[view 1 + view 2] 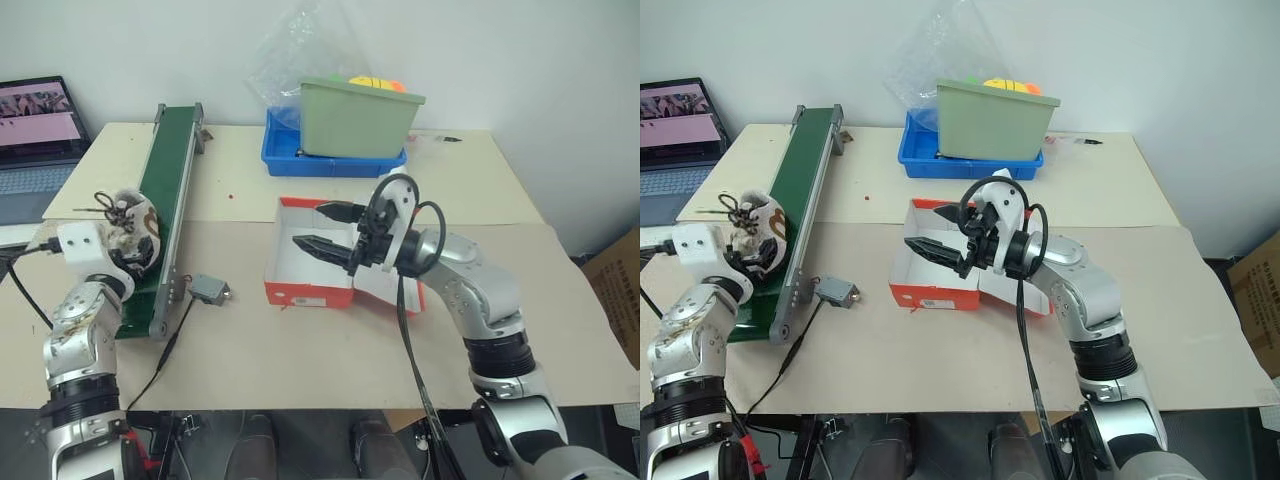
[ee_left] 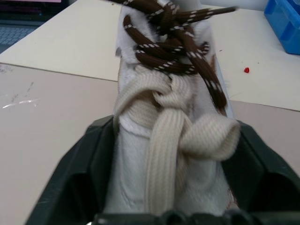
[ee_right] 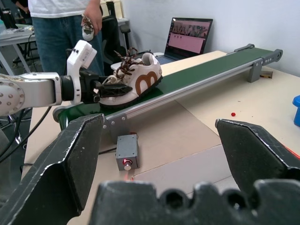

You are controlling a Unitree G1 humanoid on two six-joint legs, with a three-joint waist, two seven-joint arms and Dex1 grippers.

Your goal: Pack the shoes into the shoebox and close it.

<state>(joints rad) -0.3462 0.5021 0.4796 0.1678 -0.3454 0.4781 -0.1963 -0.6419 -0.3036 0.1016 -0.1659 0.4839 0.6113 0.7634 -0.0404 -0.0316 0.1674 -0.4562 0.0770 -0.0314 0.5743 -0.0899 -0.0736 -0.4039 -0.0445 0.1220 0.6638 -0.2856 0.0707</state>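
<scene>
One cream-white shoe (image 1: 128, 215) with brown patches and dark laces sits on the near end of the green conveyor (image 1: 168, 190). My left gripper (image 2: 172, 127) is closing on its toe end, one finger at each side. From across the table the same shoe (image 3: 138, 82) shows with the black fingers (image 3: 110, 88) around its toe end. The red shoebox (image 1: 310, 293) lies open at the table's middle, white inside, its lid folded out to the right. My right gripper (image 1: 310, 226) hovers over the box, wide open and holding nothing.
A person (image 3: 65, 28) stands beyond the conveyor's near end, with a small pale shoe-like thing (image 3: 87, 29) in one hand. A green bin (image 1: 358, 118) sits in a blue tray (image 1: 330, 160) at the back. A laptop (image 1: 35, 130) is far left, a grey switch box (image 1: 208, 290) beside the conveyor.
</scene>
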